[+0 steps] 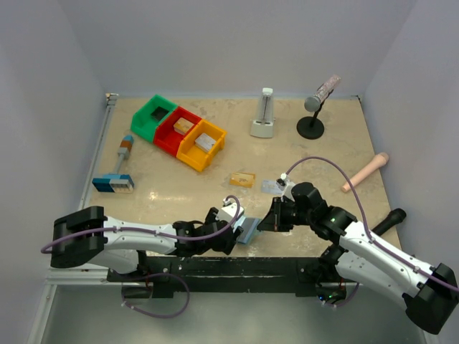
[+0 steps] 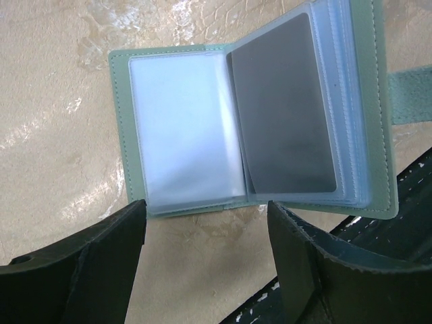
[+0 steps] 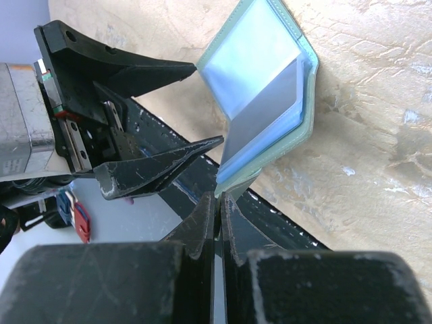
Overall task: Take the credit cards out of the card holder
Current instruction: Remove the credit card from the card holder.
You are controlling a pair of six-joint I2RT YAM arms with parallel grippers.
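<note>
Right gripper [image 3: 217, 200] pinching card holder [image 3: 266, 84] edge; left gripper [image 2: 206, 210] open beside it.

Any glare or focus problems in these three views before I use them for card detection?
Left wrist: white glare washes the card holder's left sleeve; the dark card is readable. Right wrist: own fingers fill the foreground, soft; holder sharp, sleeves reflecting blue. Top external: even light, mild sheen on the table, no blur.
</note>
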